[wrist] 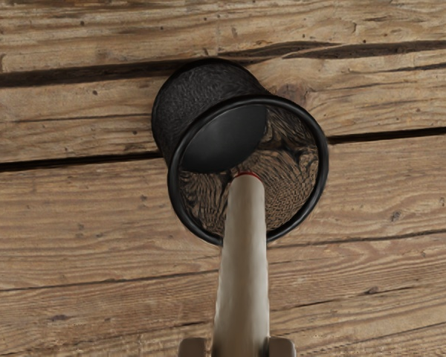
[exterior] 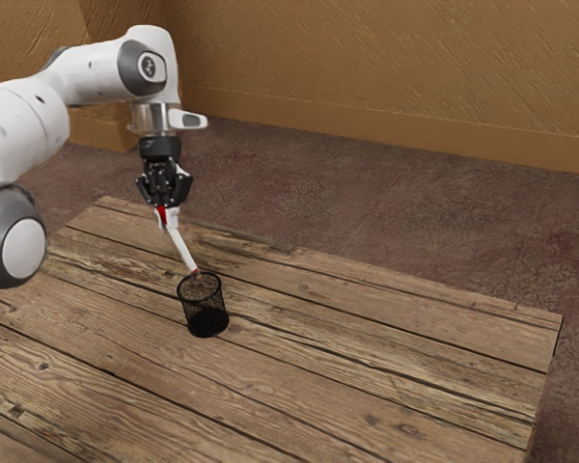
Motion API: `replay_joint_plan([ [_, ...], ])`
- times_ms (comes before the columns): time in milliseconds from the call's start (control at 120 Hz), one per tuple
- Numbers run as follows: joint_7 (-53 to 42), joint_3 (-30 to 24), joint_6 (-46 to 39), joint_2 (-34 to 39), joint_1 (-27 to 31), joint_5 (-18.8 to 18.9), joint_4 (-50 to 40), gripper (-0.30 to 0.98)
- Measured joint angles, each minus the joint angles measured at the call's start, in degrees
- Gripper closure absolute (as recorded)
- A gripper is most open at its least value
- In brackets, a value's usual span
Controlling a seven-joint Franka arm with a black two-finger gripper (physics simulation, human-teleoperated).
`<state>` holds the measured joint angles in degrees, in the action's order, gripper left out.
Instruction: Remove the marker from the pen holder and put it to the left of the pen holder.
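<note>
A white marker [exterior: 182,249] with red at its upper end hangs aslant from a robot's claw [exterior: 168,220], its lower tip at the mouth of a black mesh pen holder [exterior: 221,301] on a plank-topped wooden table [exterior: 386,391]. The claw is narrow, its fingertips [wrist: 194,347] pressed to either side of the barrel near the red end; whether the lower tip has cleared the rim [wrist: 322,156] cannot be told. The marker is likely light, stiff and hardly fragile, though its smooth, round barrel could swivel in the grip or roll once laid down. The upper barrel serves for lifting; a hold nearer the middle would probably balance better. The holder, upright and seemingly empty inside, looks light enough to tip if the marker drags on its rim. No brand, label or writing can be read on marker or holder.
</note>
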<state>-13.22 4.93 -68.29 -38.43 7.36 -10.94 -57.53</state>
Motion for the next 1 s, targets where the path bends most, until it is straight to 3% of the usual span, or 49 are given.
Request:
replay_joint_plan([
  [142, 0.62, 0.3, 2.36, 6.34, -0.14, 3.11, -3.25, 0.78],
  [342, 1.24, 1.39, 5.87, 8.35, -0.18, 7.68, -7.87, 0.79],
  [758, 1.89, 2.32, 9.05, 4.42, -0.14, 17.27, -17.09, 0.77],
  [1000, 2.17, 3.16, 9.03, 1.19, 0.05, 20.22, -21.03, 0.77],
])
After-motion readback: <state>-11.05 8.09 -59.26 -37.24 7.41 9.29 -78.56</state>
